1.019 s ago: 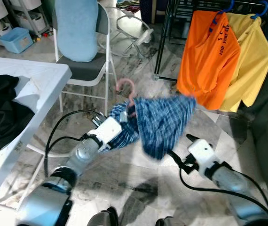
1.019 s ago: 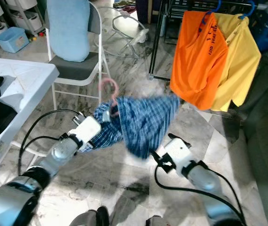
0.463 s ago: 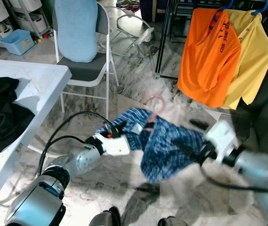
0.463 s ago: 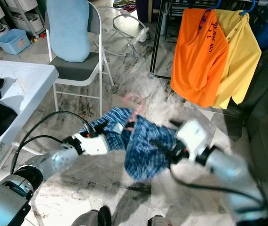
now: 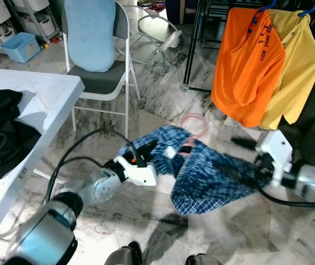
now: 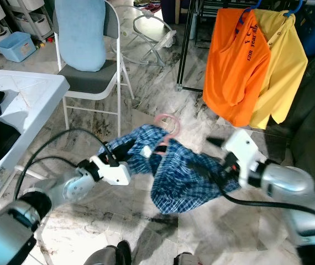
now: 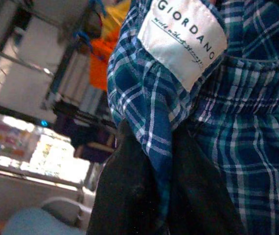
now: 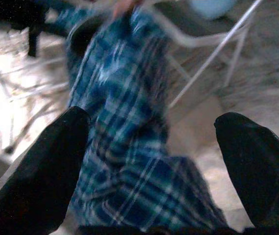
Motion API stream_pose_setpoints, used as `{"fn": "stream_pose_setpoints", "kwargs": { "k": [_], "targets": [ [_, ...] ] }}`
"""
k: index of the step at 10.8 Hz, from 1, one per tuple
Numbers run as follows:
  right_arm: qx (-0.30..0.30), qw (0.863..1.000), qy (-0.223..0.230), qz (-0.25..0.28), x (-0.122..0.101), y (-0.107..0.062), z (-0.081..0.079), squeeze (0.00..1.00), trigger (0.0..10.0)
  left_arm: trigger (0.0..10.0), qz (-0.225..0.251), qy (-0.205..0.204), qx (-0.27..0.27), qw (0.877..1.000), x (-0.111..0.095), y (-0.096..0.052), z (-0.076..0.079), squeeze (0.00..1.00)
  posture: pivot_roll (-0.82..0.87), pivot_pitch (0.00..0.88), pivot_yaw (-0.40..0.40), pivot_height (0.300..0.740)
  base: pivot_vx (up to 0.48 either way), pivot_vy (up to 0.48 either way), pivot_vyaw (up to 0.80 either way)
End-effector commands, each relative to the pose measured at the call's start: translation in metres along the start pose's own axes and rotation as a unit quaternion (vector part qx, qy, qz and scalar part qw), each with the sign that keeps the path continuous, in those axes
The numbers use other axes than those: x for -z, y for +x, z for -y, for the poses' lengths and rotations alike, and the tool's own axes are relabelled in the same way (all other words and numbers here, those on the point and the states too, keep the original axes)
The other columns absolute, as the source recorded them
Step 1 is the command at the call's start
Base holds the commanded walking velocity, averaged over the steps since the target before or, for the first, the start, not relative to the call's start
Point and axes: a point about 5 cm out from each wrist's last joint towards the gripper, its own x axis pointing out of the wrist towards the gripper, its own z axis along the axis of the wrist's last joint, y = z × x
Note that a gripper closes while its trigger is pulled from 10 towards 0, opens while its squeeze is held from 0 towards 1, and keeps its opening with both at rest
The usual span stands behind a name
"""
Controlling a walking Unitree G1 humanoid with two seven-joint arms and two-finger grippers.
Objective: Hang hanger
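Note:
A blue plaid garment (image 5: 213, 176) hangs on a pink hanger (image 5: 193, 122), held low over the marble floor. My left gripper (image 5: 146, 149) is shut on the garment's collar edge; the left wrist view shows the cloth (image 7: 159, 122) pinched between the black fingers (image 7: 125, 196) just below a white label (image 7: 183, 36). My right gripper (image 5: 237, 159) is at the garment's right side, open, with its fingers (image 8: 36, 166) spread wide and plaid cloth (image 8: 125, 147) lying between them. Behind stands a black clothes rack (image 5: 193, 44) carrying an orange shirt (image 5: 246, 66) and a yellow shirt (image 5: 298, 66) on blue hangers.
A folding chair (image 5: 99, 83) with a light blue cushion stands at the back left. A white table (image 5: 41, 94) with a black garment (image 5: 0, 127) is at the left. A blue bin (image 5: 18, 45) sits far left, and something dark borders the right edge.
The garment and hanger have dropped lower and shifted right. My right arm rose at the garment's right side. My left gripper kept its hold.

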Motion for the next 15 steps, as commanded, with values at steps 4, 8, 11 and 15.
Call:
{"fn": "stream_pose_setpoints", "kwargs": {
  "k": [4,8,11,15],
  "targets": [
    [-0.040,0.998,0.024,-0.034,0.012,-0.003,0.010,0.00,10.0,0.0,0.066,0.013,-0.010,0.998,-0.015,0.008,-0.003,0.00,-0.29,0.159,0.081,0.740,0.000,0.000,0.00],
    [-0.119,0.992,0.030,-0.041,0.011,0.015,0.002,0.00,0.0,0.0,0.091,0.011,-0.010,0.996,-0.025,0.015,0.002,0.00,-0.29,0.160,0.082,0.740,0.000,0.000,0.00],
    [-0.172,0.981,0.042,-0.077,0.019,0.010,-0.006,0.00,0.0,0.0,0.096,0.008,-0.010,0.995,-0.028,0.018,0.004,0.00,-0.29,0.159,0.076,0.740,0.000,0.000,0.00],
    [-0.194,0.973,0.062,-0.111,0.036,0.002,-0.016,0.00,0.0,0.0,0.095,0.008,-0.017,0.995,-0.030,0.022,0.002,0.00,-0.30,0.157,0.075,0.740,0.000,0.000,0.00]
  ]
}}
